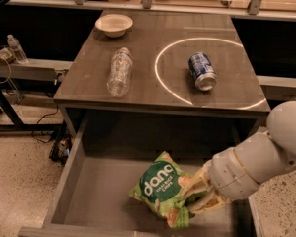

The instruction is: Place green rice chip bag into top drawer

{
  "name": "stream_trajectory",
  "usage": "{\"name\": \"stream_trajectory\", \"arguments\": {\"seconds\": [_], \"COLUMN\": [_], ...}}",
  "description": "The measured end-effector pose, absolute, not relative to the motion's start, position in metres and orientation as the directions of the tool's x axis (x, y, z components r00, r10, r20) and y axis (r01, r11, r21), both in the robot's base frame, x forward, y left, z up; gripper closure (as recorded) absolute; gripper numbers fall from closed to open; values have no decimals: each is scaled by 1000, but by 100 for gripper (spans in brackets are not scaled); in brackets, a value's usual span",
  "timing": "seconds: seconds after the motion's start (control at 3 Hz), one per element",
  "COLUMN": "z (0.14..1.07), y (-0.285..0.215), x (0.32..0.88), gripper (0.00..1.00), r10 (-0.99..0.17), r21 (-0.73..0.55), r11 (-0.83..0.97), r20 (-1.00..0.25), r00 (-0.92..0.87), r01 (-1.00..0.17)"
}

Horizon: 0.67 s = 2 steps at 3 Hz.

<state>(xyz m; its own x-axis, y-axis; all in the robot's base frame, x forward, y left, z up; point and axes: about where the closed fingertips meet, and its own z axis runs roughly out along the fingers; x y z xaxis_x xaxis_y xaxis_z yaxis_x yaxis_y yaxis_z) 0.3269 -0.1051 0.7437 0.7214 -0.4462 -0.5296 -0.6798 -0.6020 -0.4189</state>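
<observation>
The green rice chip bag (160, 189) is a crinkly light-green bag with a dark green round logo. It is low inside the open top drawer (98, 196), right of its middle, tilted, near the flat bottom. My gripper (195, 197) reaches in from the right on a white arm and is shut on the bag's right edge. The drawer is a grey wood-grain box pulled out from under the table.
On the table top (153, 88) lie a clear plastic bottle (119, 71) on its side, a blue soda can (202, 71) inside a white light ring, and a white bowl (113, 24) at the back left. A dark bench with cables stands at the left.
</observation>
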Motion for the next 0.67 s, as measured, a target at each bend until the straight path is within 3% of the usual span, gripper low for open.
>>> {"name": "stream_trajectory", "arguments": {"seconds": [0.33,0.67], "z": [719,710], "y": [-74,-55], "x": [333,345], "gripper": [100,87], "r10": [-354,-316], "r21": [-471,-511], "r11": [-654,-666], "r20": [-500,-466], "r00": [790,827], "r01": [-591,-543]}}
